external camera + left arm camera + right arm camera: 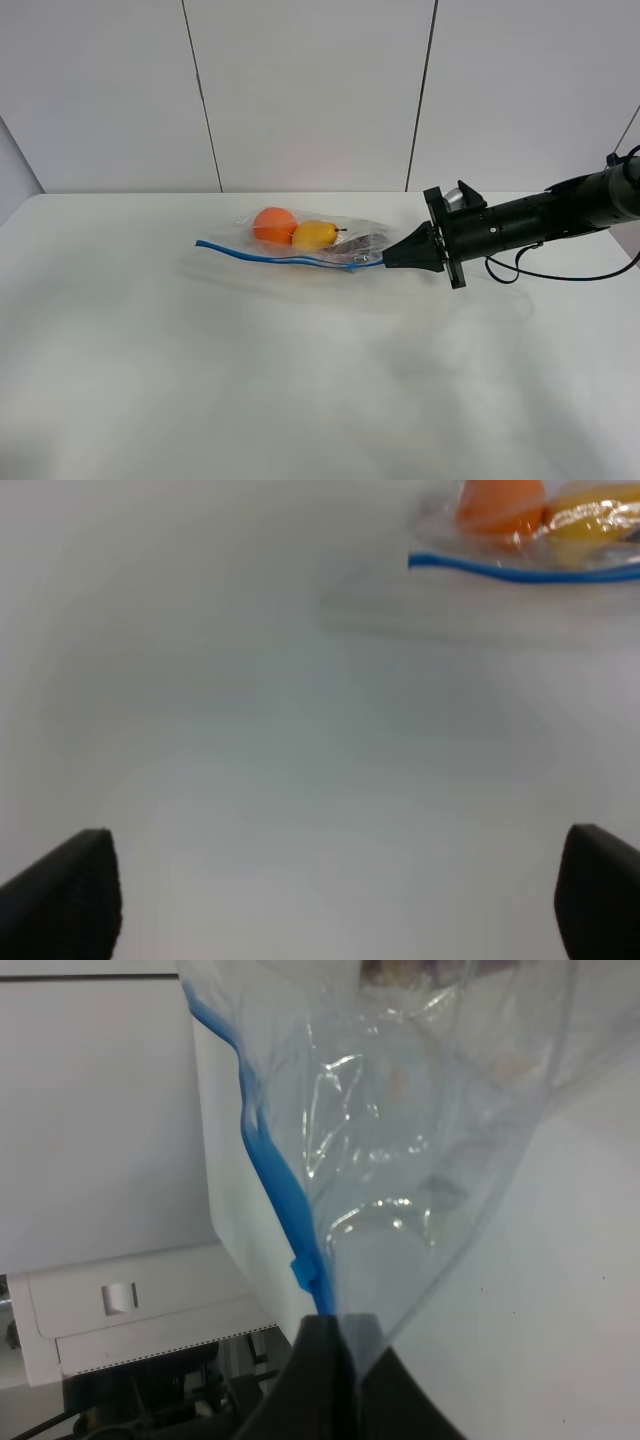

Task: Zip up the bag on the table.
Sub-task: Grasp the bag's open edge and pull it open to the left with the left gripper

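The clear plastic bag [310, 242] lies on the white table [250, 380] at mid-back, with a blue zip strip [260, 255] along its near edge. Inside show an orange [274, 224], a yellow pear [314, 235] and a dark eggplant [360, 245]. My right gripper [385, 260] reaches in from the right and is shut on the bag's right end at the blue strip [285, 1200], lifting it slightly. The left gripper's fingertips [60, 900] stand wide apart and empty, high over bare table, away from the bag [530, 530].
White wall panels stand behind the table's back edge [300, 192]. In the right wrist view, a white unit [130, 1310] stands beyond the table's edge. The right arm [540, 220] stretches over the table's right side.
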Robot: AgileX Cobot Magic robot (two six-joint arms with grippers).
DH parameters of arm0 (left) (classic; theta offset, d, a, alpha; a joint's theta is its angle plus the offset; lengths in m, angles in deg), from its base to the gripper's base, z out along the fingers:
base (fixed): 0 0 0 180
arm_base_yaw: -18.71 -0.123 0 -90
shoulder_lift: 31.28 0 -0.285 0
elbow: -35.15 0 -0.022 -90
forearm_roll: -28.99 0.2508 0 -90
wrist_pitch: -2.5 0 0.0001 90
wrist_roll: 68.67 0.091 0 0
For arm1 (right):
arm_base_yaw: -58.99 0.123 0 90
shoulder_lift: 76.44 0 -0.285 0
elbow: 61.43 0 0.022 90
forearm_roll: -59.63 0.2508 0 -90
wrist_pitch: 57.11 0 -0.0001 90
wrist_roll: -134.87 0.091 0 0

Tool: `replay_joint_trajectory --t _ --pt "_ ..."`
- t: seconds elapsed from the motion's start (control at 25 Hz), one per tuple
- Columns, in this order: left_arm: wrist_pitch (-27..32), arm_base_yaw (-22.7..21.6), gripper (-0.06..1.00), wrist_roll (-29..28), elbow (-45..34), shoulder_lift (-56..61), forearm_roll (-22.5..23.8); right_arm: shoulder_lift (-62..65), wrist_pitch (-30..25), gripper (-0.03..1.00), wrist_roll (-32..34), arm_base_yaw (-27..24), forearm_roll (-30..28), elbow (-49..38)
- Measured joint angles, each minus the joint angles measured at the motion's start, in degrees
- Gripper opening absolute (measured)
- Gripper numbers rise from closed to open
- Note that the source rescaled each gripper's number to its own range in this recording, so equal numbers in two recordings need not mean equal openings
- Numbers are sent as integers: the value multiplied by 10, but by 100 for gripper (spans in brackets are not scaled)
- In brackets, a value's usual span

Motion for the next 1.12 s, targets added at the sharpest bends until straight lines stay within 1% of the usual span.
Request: replay_joint_trajectory --t 0.08,0.16,0.24,0.36,0.4,0.48,0.56,0.76,0.88,1.04,1.12 --pt "-51 0 100 52 17 -59 0 0 0 0 1 0 0 0" --pt "-107 0 100 122 30 -109 0 0 0 0 2 0 0 0" --pt "-182 0 100 198 33 -151 1 0 0 0 2 0 0 0" --pt "-291 0 100 341 34 -215 1 0 0 0 2 0 0 0" --pt "-324 0 100 375 34 -232 1 0 0 0 2 0 0 0" --pt "-372 0 100 435 34 -268 -7 0 0 0 2 0 0 0" --pt "-410 0 100 474 34 -295 -19 0 0 0 2 0 0 0" --pt "-445 0 100 573 34 -348 -25 0 0 0 2 0 0 0" --pt "-450 7 100 626 34 -375 -26 0 0 0 2 0 0 0" --pt "-450 42 100 648 34 -405 -26 0 0 0 2 0 0 0" --pt "-449 74 100 649 34 -416 -26 0 0 0 2 0 0 0"
